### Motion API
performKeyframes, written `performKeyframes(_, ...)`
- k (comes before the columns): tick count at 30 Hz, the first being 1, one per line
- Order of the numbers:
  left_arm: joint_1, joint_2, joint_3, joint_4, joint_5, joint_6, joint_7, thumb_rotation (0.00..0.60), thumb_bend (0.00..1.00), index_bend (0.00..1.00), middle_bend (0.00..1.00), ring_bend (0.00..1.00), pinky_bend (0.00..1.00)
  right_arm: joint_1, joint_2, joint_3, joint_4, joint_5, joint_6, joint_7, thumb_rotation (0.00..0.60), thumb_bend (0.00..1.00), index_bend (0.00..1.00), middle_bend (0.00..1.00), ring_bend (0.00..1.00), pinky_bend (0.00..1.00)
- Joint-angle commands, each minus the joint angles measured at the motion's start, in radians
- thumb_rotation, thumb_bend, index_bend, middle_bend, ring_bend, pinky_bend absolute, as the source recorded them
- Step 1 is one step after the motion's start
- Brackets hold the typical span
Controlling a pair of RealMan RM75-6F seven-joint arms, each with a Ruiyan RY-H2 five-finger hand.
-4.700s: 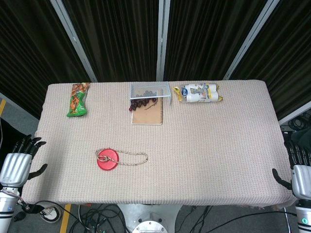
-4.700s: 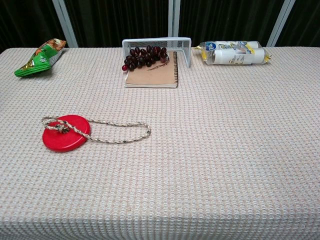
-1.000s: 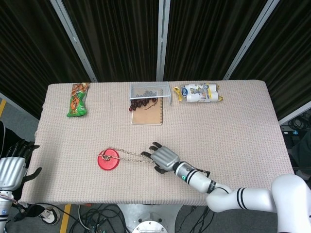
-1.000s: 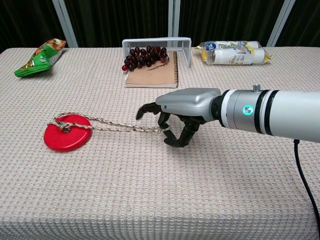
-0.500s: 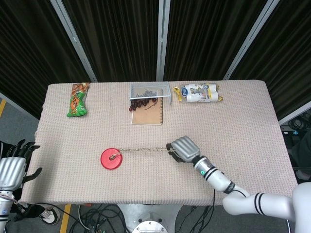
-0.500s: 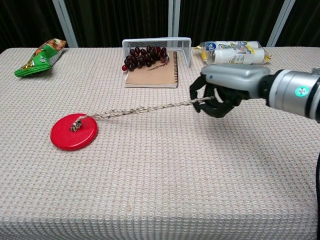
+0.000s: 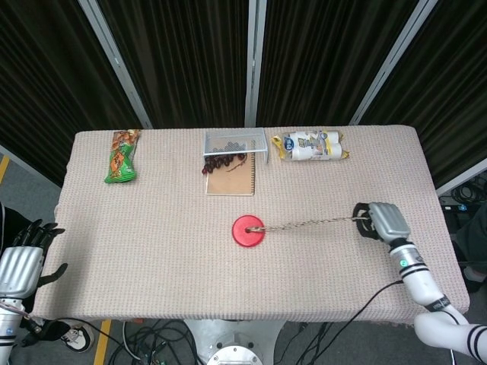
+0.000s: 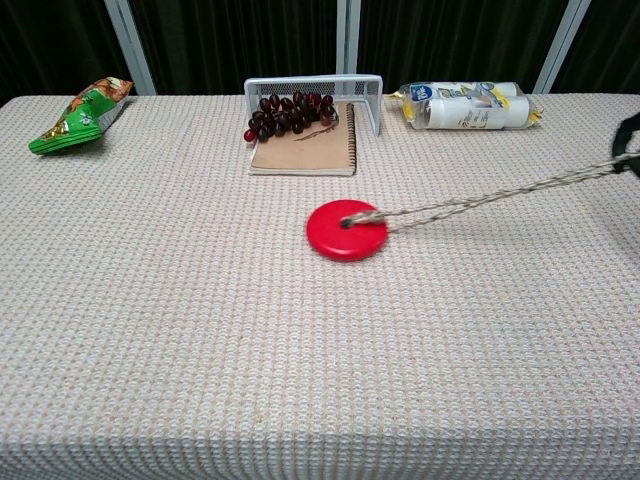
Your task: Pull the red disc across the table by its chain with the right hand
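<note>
A red disc (image 7: 248, 231) lies flat near the middle of the beige table (image 7: 152, 220). Its chain (image 7: 312, 223) runs taut toward three o'clock, ending in the right hand (image 7: 377, 221), whose fingers are curled around it near the table's right edge. At twelve o'clock from the disc sit a notebook (image 7: 230, 179), dark grapes (image 7: 221, 162) and a wire tray (image 7: 234, 143). The left hand (image 7: 27, 255) hangs off the table at eight o'clock, fingers spread, holding nothing.

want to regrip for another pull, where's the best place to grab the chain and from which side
Grip the chain near its free end, coming from the table's right edge, where the right hand holds it. It runs taut from the red disc, lifted toward that end, so fingers can close around it.
</note>
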Motion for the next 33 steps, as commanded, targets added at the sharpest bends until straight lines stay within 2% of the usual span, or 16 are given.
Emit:
performKeyframes(1,-0.002,0.001,0.001,-0.005,-0.002,-0.006,0.006,0.600,0.21,0.23,0.16,0.07,0.19,-0.097,0.052,-0.015,0.088,0.017,0.030,0.123,0.600,0.74,0.94,0.85,0.61,0.66)
performKeyframes(4,-0.006,-0.001,0.002,-0.014,0.001,-0.011,0.019,0.600,0.21,0.23,0.16,0.07,0.19,-0.153,0.066,-0.011,0.148,0.027,0.045,0.200,0.600,0.74,0.94,0.85,0.61,0.66)
performKeyframes(9,-0.011,-0.005,0.001,-0.027,-0.003,-0.020,0.042,0.600,0.21,0.23,0.16,0.07,0.19,-0.225,0.076,0.024,0.228,0.062,0.071,0.302,0.600,0.74,0.94,0.85,0.61,0.66)
performKeyframes(14,-0.012,-0.005,0.003,-0.034,-0.006,-0.025,0.052,0.600,0.21,0.23,0.16,0.07,0.19,-0.260,0.069,0.070,0.261,0.106,0.079,0.323,0.600,0.76,0.94,0.86,0.62,0.66)
performKeyframes(19,-0.010,-0.002,0.002,-0.033,-0.009,-0.023,0.049,0.600,0.21,0.23,0.16,0.07,0.19,-0.256,0.040,0.136,0.241,0.131,0.122,0.293,0.600,0.76,0.94,0.86,0.62,0.66)
performKeyframes(27,-0.007,0.000,0.003,-0.030,-0.013,-0.020,0.045,0.600,0.21,0.23,0.16,0.07,0.19,-0.183,-0.021,0.154,0.062,-0.102,0.250,0.226,0.600,0.77,0.95,0.86,0.62,0.66)
performKeyframes(31,-0.004,0.005,0.000,-0.032,-0.017,-0.016,0.045,0.600,0.21,0.23,0.16,0.07,0.19,-0.148,-0.023,0.117,-0.013,-0.216,0.233,0.223,0.600,0.77,0.94,0.86,0.62,0.66)
performKeyframes(32,-0.002,0.006,0.001,-0.032,-0.018,-0.015,0.043,0.600,0.21,0.23,0.16,0.07,0.19,-0.142,-0.018,0.106,-0.028,-0.231,0.220,0.206,0.600,0.75,0.92,0.86,0.61,0.66)
performKeyframes(33,-0.001,0.006,0.002,-0.032,-0.019,-0.015,0.042,0.600,0.21,0.24,0.16,0.07,0.19,-0.139,-0.012,0.093,-0.036,-0.239,0.206,0.184,0.600,0.68,0.87,0.83,0.57,0.62)
